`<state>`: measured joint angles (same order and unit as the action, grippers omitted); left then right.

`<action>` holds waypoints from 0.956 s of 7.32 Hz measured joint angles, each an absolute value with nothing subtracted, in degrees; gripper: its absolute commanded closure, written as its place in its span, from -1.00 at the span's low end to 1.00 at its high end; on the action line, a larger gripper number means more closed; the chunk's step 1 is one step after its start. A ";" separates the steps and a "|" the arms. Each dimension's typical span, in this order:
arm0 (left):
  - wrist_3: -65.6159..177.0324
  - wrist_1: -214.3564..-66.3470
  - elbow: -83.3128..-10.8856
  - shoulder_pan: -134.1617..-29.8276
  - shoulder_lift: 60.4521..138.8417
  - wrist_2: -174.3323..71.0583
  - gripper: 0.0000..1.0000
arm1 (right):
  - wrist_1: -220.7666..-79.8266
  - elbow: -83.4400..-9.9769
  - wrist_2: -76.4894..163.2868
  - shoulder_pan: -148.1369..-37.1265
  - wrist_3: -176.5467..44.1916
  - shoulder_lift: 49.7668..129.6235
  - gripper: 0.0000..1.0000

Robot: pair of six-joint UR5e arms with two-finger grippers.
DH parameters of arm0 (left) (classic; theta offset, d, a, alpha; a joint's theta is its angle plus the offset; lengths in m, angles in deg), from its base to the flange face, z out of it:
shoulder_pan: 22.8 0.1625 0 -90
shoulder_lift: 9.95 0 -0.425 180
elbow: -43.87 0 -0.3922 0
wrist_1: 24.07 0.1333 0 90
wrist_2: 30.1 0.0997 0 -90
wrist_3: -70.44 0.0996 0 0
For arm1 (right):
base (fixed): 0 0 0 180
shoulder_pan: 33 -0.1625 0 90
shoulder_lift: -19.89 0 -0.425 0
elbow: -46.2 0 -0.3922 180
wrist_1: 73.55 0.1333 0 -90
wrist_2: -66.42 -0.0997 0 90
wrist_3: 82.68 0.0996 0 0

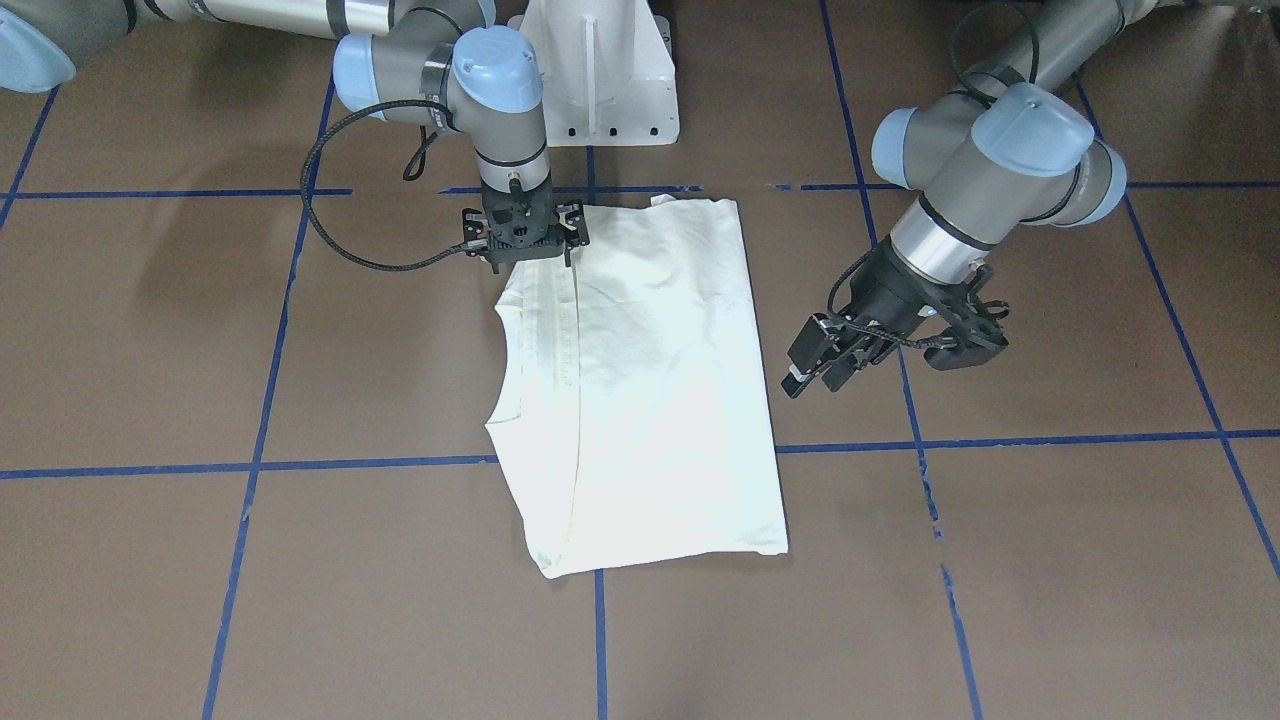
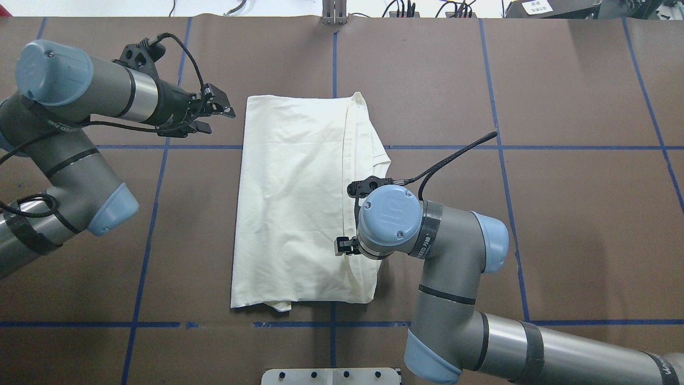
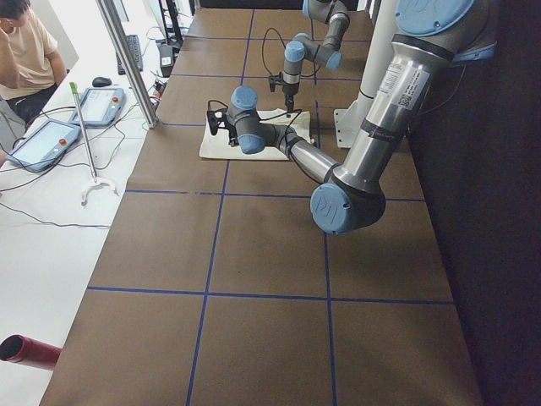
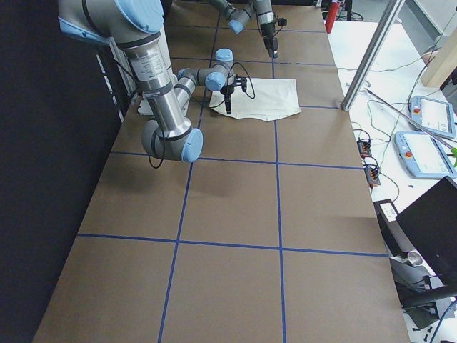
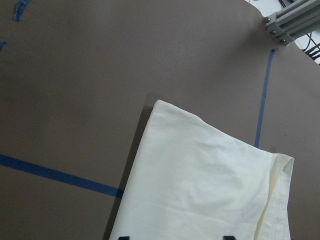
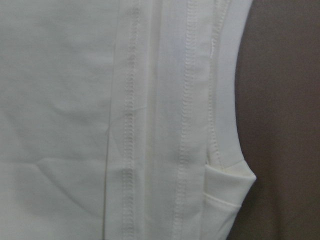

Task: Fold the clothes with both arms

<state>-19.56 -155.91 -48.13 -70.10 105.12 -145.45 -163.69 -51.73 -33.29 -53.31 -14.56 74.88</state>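
Overhead exterior: shirt (image 2: 294, 208) lies folded, plain cream side up.

Robotics lab; blue-taped brown table (image 2: 561, 80), teach pendants (image 3: 100, 105), aluminium post (image 3: 128, 59), seated operator (image 3: 30, 46)

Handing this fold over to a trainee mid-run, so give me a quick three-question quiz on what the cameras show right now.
1. What colour is the tape grid on the brown table?
2. True or false: the black left gripper has its fingers shut on the folded cream-white cotton shirt.
3. The black right gripper points down over: A) the shirt's stitched edge; B) bare table; C) the left gripper.
Key: 1 blue; 2 false, open beside the shirt; 3 A.
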 measured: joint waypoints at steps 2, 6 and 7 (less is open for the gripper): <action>-19.56 -155.91 -47.93 -70.09 105.11 -145.42 -0.38 | -165.10 -51.55 -30.26 -51.21 -16.83 74.11 -1.00; -19.56 -155.91 -47.89 -70.08 105.00 -145.49 -0.37 | -165.31 -53.81 -27.32 -50.53 -21.61 77.97 -1.00; -19.56 -155.91 -47.90 -70.08 104.98 -145.55 -0.37 | -165.27 -57.43 -27.30 -51.24 -24.51 82.19 -1.00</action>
